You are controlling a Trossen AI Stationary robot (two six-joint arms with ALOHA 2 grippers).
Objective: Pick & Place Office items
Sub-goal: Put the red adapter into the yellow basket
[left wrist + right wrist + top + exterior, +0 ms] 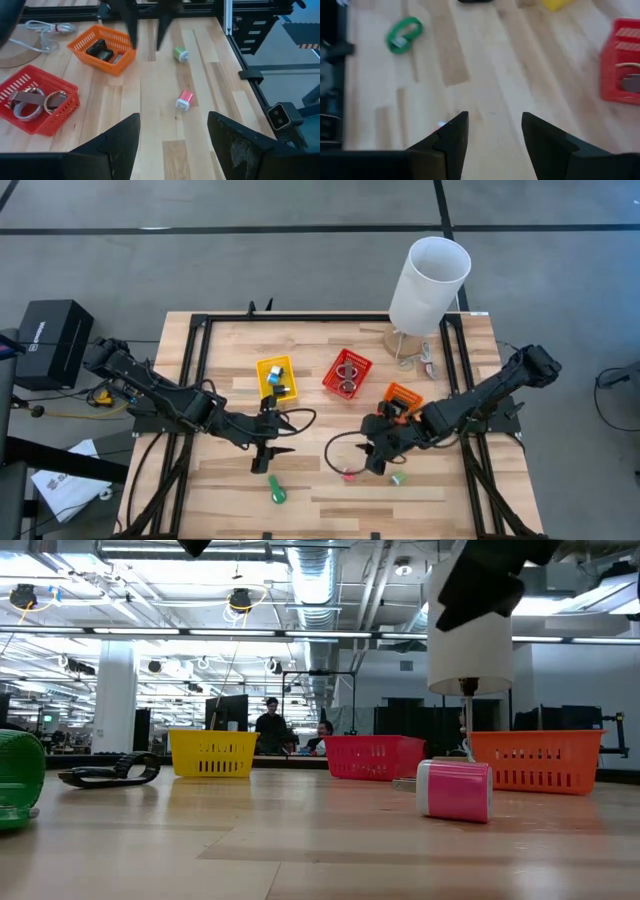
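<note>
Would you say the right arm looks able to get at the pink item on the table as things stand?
Probably yes. The right gripper hangs open just beside the pink item, which lies alone on bare wood, clear of the bins; only the small green item lies nearby, on the gripper's other side.

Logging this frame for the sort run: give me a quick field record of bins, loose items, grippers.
yellow bin: holds small items, one blue
red bin: holds ring-shaped items
orange bin: holds dark items
loose items: green item, pink item, small green item
left gripper: open, empty, above the green item
right gripper: open, empty, beside the pink item
white cylinder: far edge
</note>
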